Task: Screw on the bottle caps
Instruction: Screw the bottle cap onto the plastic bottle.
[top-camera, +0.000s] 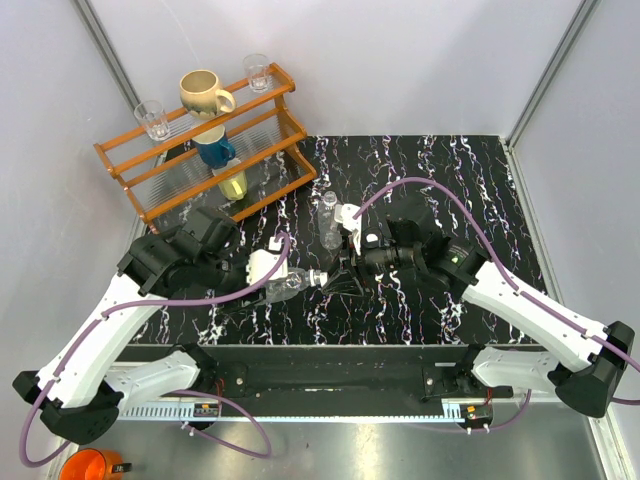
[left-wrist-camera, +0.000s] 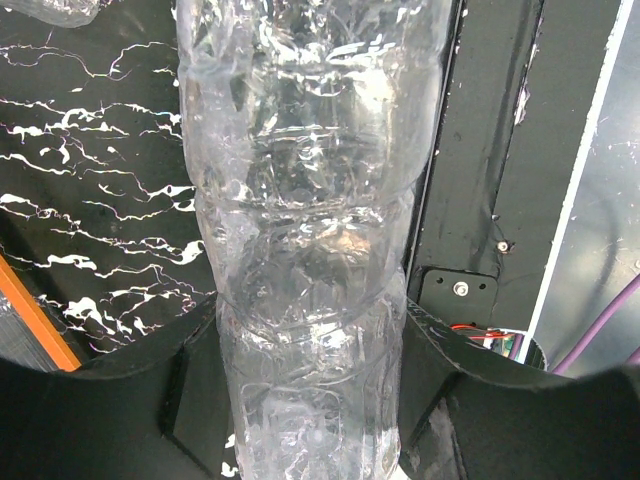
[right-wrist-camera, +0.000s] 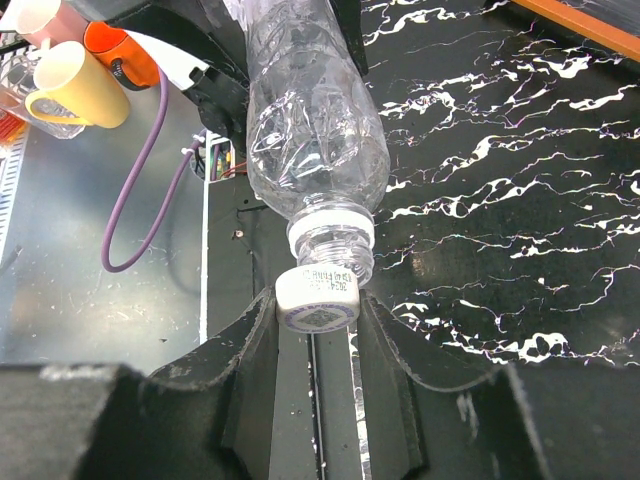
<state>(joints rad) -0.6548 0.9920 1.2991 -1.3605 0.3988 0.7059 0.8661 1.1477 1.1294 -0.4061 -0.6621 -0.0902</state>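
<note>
The left tool is clamping one bottle by its ribbed body, neck pointing toward 3 o'clock; the right tool is pinching a cap against that neck — a second bottle is standing at 12 o'clock.

Top camera looks down from above the near edge, taking in the whole counter. Left wrist sits tight on the bottle, right wrist close, facing its cap; all three share that bottle.
</note>
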